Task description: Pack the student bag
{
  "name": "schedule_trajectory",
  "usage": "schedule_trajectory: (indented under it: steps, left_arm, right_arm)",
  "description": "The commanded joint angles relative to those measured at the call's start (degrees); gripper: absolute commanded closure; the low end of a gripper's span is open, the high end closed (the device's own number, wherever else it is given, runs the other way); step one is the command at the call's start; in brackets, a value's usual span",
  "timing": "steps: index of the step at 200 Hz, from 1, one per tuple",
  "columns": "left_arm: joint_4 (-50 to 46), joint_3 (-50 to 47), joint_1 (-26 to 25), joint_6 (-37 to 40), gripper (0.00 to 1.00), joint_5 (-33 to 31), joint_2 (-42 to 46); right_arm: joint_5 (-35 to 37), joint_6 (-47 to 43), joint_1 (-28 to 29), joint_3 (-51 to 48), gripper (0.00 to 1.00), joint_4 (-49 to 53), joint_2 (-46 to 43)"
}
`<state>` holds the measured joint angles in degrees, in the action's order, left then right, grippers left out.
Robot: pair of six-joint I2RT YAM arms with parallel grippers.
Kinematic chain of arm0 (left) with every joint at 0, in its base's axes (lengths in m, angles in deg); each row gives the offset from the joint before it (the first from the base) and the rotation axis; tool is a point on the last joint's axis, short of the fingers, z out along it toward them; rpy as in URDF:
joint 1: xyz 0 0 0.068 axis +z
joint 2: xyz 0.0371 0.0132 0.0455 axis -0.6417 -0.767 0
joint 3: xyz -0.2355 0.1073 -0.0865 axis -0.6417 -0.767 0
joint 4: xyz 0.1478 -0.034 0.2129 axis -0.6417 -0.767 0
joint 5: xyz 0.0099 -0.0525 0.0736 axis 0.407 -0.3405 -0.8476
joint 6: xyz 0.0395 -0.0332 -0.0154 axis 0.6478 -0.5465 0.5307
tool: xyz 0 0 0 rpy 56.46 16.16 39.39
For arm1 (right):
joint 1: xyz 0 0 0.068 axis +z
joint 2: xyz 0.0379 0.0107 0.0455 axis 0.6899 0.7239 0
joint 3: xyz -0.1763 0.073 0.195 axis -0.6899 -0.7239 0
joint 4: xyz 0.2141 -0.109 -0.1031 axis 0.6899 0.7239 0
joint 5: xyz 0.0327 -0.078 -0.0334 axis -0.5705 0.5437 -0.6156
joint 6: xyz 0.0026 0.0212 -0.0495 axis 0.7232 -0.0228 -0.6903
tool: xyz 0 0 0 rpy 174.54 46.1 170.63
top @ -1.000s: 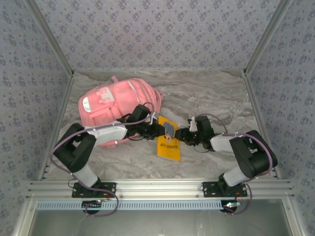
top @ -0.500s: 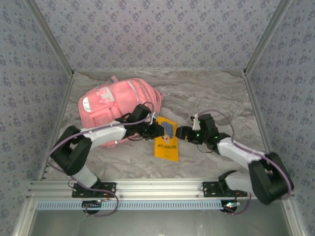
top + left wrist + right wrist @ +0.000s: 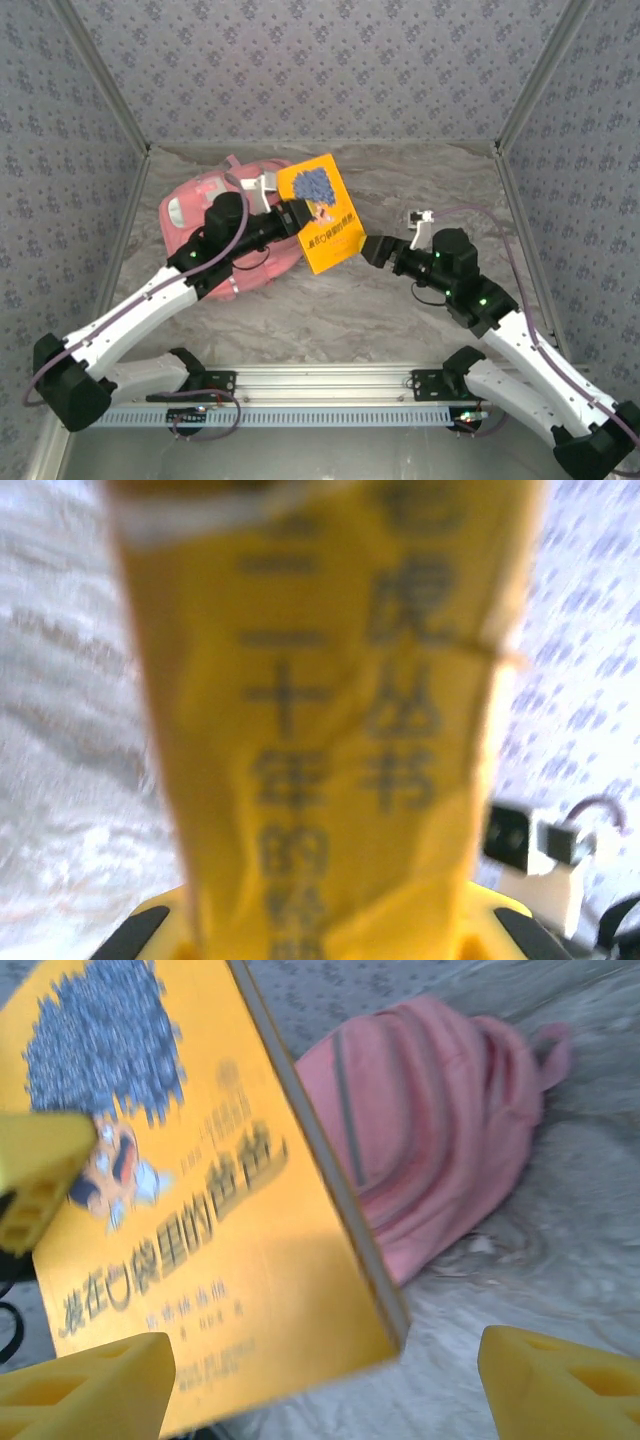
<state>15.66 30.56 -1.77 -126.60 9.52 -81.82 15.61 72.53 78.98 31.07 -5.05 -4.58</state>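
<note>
Marble table (image 3: pixel 400 310) boxed by patterned walls (image 3: pixel 320 70) on 3 sides, w/ a metal rail (image 3: pixel 320 385) along the near edge. Nearest strip of marble is bare, centre to right, so there's open room there.

Mid-table, the right gripper (image 3: pixel 372 250) has its fingers spread wide. In the wrist view both yellow tips sit far apart w/ nothing clamped. It sits just beside the near-right corner of a yellow book (image 3: pixel 322 215); can't tell if it touches.

Left gripper (image 3: pixel 290 215) is pinching the book by its left edge, and one yellow finger lies on the cover in the right wrist view. The book is held up off the table, cover facing the overhead cam. Its long axis runs approx near-far, near end swung a bit right. It overlaps the backpack's right side.

Backpack (image 3: pixel 182 235) lies in the far-left part of the table, close to the left wall. White-trimmed pockets face up and left. The carry loop is at the far end, pointing at the back wall, so the long axis reads roughly near-far. The left arm covers its middle, so not sure. Far-right marble beyond the book is bare up to the back wall.
</note>
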Motion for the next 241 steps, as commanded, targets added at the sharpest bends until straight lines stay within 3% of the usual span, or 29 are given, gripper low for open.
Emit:
schedule_trajectory:
  steps: [1,20,78,128,148,185,241]
  left_arm:
    - [12.3,-0.4,0.5,-6.6,1.00,-7.1,2.8]
    - [17.3,-1.4,0.6,-10.4,1.00,-7.1,2.5]
    - [26.2,-3.3,0.4,-17.9,1.00,-6.4,0.9]
    - [26.8,-5.1,-0.6,-18.5,1.00,-8.0,2.7]
    - [26.5,-5.9,-0.7,-18.1,1.00,-8.5,3.3]
    - [26.0,-6.5,-1.4,-17.2,1.00,-8.8,3.5]
    - [24.8,-7.9,-1.7,-16.7,1.00,-9.3,4.0]
  right_arm:
    - [2.6,8.8,3.9,0.0,0.16,-8.4,0.1]
    - [4.6,15.0,7.1,-2.8,0.09,-20.3,1.1]
    - [8.1,20.3,11.4,-4.7,0.09,-47.8,10.8]
    - [11.1,20.9,11.2,-4.1,0.14,-61.3,16.7]
    - [13.1,20.8,11.2,-4.0,0.25,-64.1,18.1]
    - [15.5,18.8,11.6,-2.1,0.58,-62.3,19.2]
    - [18.9,16.6,11.7,-2.8,0.93,-58.4,17.2]
